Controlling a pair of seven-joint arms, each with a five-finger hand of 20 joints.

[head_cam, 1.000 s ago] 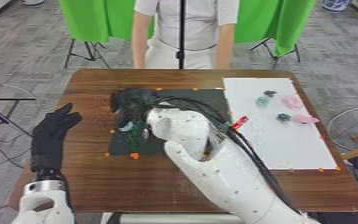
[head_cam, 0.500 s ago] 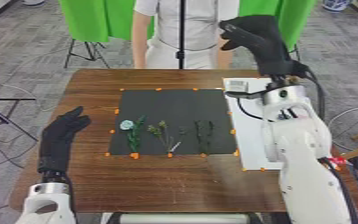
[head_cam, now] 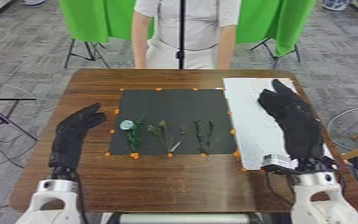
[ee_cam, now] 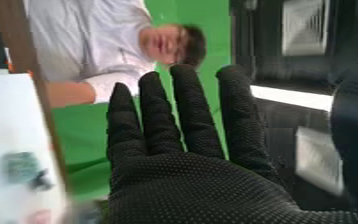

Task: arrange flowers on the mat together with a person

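My left hand (head_cam: pixel 71 131) rests open over the table's left side, left of the dark mat (head_cam: pixel 162 102). On that mat lie a pale blue flower (head_cam: pixel 127 124) with a green stem, thin stems with small buds (head_cam: pixel 163 131), and dark green sprigs (head_cam: pixel 205 136), side by side. My right hand (head_cam: pixel 293 116) is above the white sheet (head_cam: pixel 246 95), straight-fingered and holding nothing, and hides part of the sheet. In the right wrist view my right hand (ee_cam: pixel 202 185) has its fingers extended; a green blossom (ee_cam: pixel 20 167) lies on the white sheet (ee_cam: pixel 2 115) beyond.
Orange markers (head_cam: pixel 135 155) line the mat's edges on the brown table (head_cam: pixel 158 182). Across the table a person stands behind a thin dark pole (head_cam: pixel 182 40), with green cloth (head_cam: pixel 91 22) at the back.
My right arm has swung away from over the mat, and is now higher, over the sheet. My left hand has shifted slightly. The flowers on the mat are uncovered.
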